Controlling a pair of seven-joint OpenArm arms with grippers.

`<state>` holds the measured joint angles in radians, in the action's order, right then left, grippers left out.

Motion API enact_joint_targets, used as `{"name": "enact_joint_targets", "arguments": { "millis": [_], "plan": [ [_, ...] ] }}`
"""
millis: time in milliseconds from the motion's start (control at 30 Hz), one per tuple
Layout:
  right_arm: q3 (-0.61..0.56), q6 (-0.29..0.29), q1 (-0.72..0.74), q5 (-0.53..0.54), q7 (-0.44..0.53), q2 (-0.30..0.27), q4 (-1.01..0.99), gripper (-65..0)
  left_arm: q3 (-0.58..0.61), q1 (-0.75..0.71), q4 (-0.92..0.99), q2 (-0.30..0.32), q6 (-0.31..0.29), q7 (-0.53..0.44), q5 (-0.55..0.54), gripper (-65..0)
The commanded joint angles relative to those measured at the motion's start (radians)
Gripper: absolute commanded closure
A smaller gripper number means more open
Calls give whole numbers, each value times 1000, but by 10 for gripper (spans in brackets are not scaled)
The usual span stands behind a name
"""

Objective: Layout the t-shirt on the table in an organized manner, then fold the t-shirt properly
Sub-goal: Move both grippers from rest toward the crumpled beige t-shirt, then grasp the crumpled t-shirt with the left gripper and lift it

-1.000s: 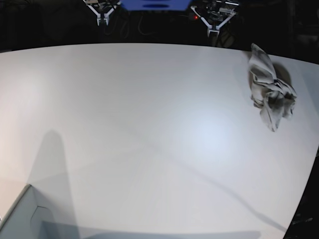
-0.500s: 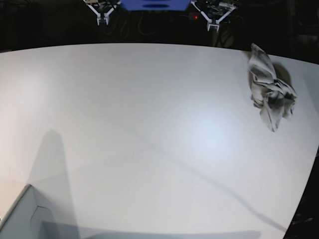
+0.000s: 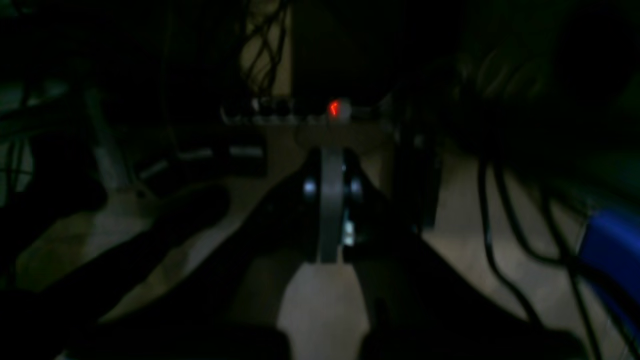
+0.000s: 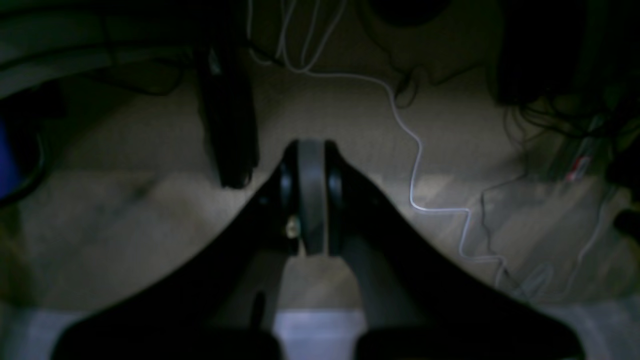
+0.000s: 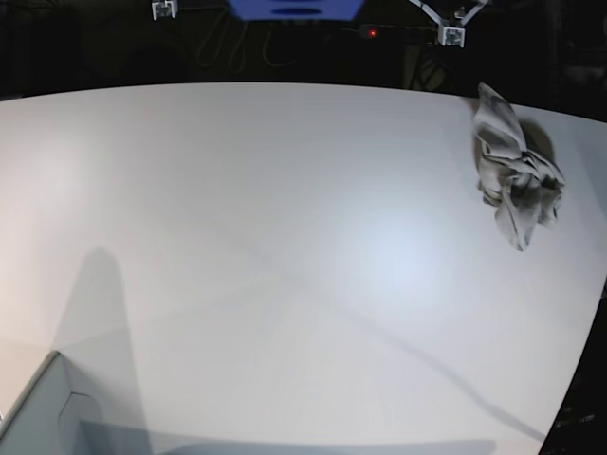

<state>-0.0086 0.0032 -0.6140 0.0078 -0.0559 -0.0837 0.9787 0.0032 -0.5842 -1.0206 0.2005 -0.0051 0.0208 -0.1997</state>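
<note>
One large white table (image 5: 285, 265) fills the base view, and nothing on its surface has been moved over the last second: the t-shirt (image 5: 515, 180) is still crumpled in a tight heap near the far edge, close to the far corner on the left arm's side, with its sleeves and collar lost in the folds. A pale grey box corner (image 5: 43, 417) remains at the near corner on the opposite side. What has changed lies beyond the far edge: both arms have been drawn further up and outward, so that only the tips of the left gripper (image 5: 452, 34) and the right gripper (image 5: 163, 9) are seen at the top of the frame. In the wrist views, the left gripper (image 3: 330, 165) and the right gripper (image 4: 311, 150) are each shown with jaws pressed fully together and nothing held between them, over dim floor and cables instead of the tabletop. The laying-out is judged not yet begun; the arms appear to be at or near a parked pose, and the left arm is judged the nearer one for a first reach to the heap.
</note>
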Motion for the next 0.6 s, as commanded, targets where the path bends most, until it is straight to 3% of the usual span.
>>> {"name": "enact_joint_targets", "arguments": {
  "millis": [0,300,567],
  "plan": [
    [2,4,-45,4,8,-9,84,0,-2,-47,-43,26,1,-11,-24,0],
    [3,4,-249,5,-232,-35,688,0,-18,-313,-452,106,11,-11,-152,0],
    [0,5,-284,5,-408,-43,1018,0,-194,-503,-803,98,11,-11,-240,0]
  ]
}}
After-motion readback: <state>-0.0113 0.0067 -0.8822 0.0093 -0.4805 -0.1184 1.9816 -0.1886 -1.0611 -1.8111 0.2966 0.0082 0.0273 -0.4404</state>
